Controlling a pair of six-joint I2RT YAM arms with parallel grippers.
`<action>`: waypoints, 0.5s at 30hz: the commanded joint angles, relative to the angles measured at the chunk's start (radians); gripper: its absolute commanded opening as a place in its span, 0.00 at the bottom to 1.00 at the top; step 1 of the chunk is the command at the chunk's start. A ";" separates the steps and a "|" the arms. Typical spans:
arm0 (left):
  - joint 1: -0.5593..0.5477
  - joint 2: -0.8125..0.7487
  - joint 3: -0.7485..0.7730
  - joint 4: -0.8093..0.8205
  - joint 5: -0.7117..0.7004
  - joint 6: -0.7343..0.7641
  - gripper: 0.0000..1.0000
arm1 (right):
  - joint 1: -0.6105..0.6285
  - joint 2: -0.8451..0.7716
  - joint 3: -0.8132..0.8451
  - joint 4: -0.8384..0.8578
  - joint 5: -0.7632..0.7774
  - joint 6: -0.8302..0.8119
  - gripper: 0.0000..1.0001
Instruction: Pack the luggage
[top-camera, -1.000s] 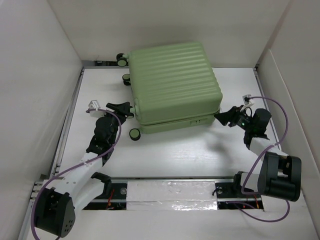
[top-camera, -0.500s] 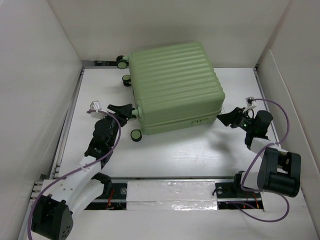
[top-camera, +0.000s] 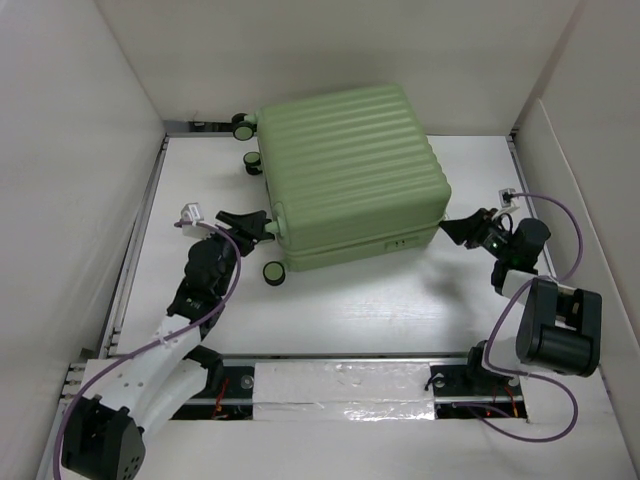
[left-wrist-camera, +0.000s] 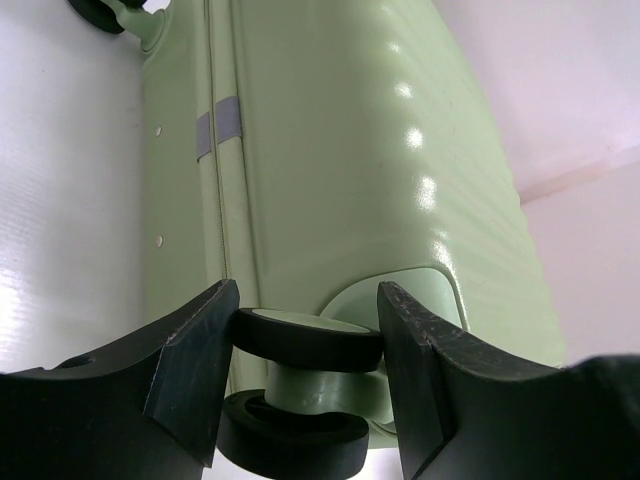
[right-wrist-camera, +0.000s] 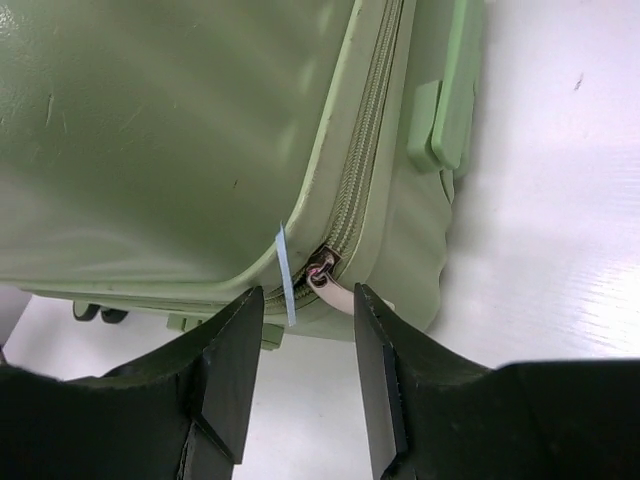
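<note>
Desk (top-camera: 350, 310): white, carries the suitcase at its middle, toward the back.
Luggage (top-camera: 350, 170): pale green hard-shell suitcase, lying flat, lid down.
Left fingers (left-wrist-camera: 200, 350): clamped on a caster wheel (left-wrist-camera: 305, 338) at the near-left corner.
Right fingers (right-wrist-camera: 235, 350): apart, straddling the zipper pull (right-wrist-camera: 325, 275) at the near-right corner, not touching it.
Progress: shell looks closed, contents hidden; running the zip round likely remains.

Left arm (top-camera: 150, 355): white shell segments, black joint housings noted.
Right arm (top-camera: 555, 335): bulky black motor housings, white link.
Cables (top-camera: 579, 245): purple, routed externally.
Fingers (left-wrist-camera: 190, 370): matte black, wedge-shaped.
</note>
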 joint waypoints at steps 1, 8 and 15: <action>-0.021 -0.062 0.037 0.038 0.071 0.019 0.48 | -0.008 0.028 -0.007 0.249 -0.015 0.086 0.47; -0.021 -0.173 0.086 -0.005 -0.055 0.012 0.76 | -0.019 0.140 0.022 0.375 -0.096 0.129 0.51; -0.054 -0.153 0.173 0.117 0.232 0.128 0.57 | -0.019 0.277 0.024 0.637 -0.151 0.259 0.54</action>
